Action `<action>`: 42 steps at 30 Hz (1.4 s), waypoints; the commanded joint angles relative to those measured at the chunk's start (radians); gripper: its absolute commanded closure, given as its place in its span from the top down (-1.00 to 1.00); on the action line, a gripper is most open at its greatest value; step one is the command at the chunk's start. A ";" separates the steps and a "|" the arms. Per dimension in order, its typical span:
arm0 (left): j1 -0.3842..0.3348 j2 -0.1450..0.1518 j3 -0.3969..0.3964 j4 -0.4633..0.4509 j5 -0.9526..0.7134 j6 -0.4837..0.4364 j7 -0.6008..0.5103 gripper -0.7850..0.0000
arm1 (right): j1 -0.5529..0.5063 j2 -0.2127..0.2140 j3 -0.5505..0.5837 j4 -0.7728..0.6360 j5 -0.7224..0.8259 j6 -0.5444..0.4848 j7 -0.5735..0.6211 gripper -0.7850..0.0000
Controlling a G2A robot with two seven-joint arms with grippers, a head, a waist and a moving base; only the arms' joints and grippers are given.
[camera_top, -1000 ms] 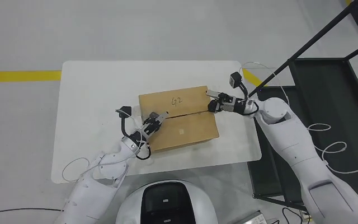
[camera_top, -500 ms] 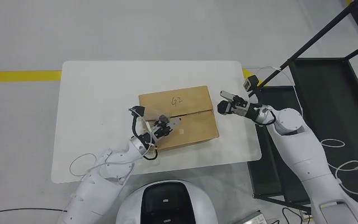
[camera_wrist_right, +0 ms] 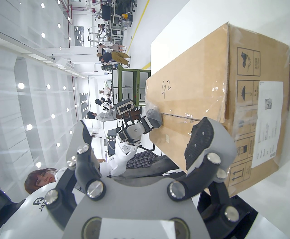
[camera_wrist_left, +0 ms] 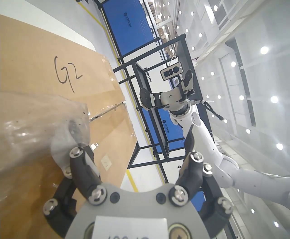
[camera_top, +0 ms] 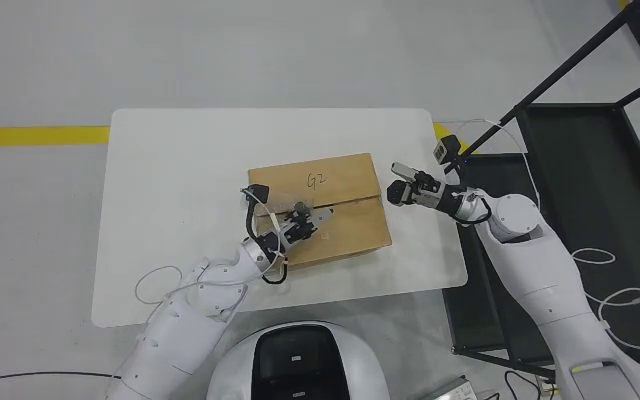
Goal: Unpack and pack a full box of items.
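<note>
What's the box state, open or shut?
Shut. On the cardboard box, both top flaps lie flat and meet along the centre seam.

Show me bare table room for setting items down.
Widest: the white table between the brown cardboard box and its left edge. A bare strip runs behind the box. Crowded: the right end, with the right end effector beside the box; the near strip, under the left arm.

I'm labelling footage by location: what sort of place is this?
Probably a robotics lab or test floor in a large industrial hall: a yellow floor line, a black metal rack beside the white table, and rows of workstations behind.
</note>
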 commanded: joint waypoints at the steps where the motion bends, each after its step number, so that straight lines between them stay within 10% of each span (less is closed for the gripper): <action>1: 0.000 0.000 0.000 0.000 0.000 0.000 0.000 1.00 | 0.000 0.000 0.000 0.000 0.000 0.000 0.000 1.00; 18: -0.042 -0.010 0.019 -0.015 0.026 0.033 -0.028 1.00 | -0.180 0.002 0.145 -0.048 -0.022 -0.121 -0.290 1.00; 42: -0.313 -0.124 0.263 0.219 0.012 0.066 -0.108 1.00 | -0.212 -0.001 0.166 -0.060 -0.003 -0.129 -0.325 1.00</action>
